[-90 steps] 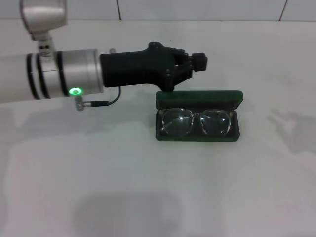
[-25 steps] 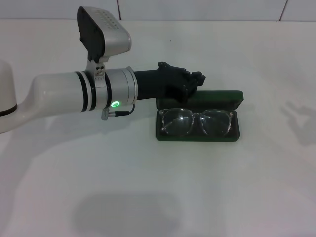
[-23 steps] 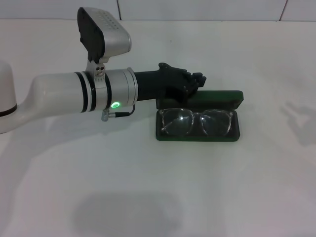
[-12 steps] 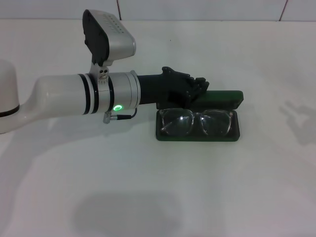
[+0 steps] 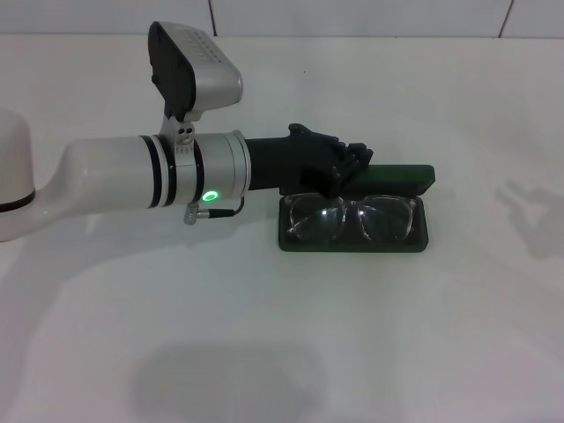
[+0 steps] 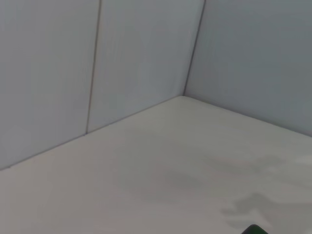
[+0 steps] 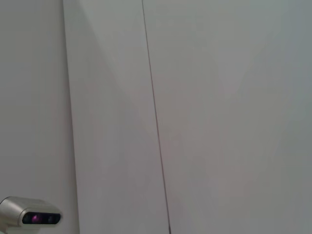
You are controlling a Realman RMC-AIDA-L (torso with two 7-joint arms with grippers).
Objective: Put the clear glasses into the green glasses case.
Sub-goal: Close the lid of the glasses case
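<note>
The green glasses case (image 5: 414, 242) lies open on the white table, right of centre in the head view. Its lid (image 5: 401, 179) stands up along the far side. The clear glasses (image 5: 352, 218) lie inside the case's tray, lenses facing up. My left gripper (image 5: 356, 159) reaches in from the left and sits at the left part of the lid's top edge, overlapping it, fingers nearly together, most likely pinching it. A dark sliver (image 6: 256, 230) shows at the edge of the left wrist view. The right gripper is out of view.
The white table (image 5: 264, 335) runs back to a tiled wall (image 5: 352, 16). My left arm's silver forearm (image 5: 132, 176) spans the left half of the table at mid height. The right wrist view shows only wall panels and a small silver camera (image 7: 29, 217).
The left arm has rolled and pushed right and down from above the table behind the case to the lid's top edge. The glasses and the case have stayed in place.
</note>
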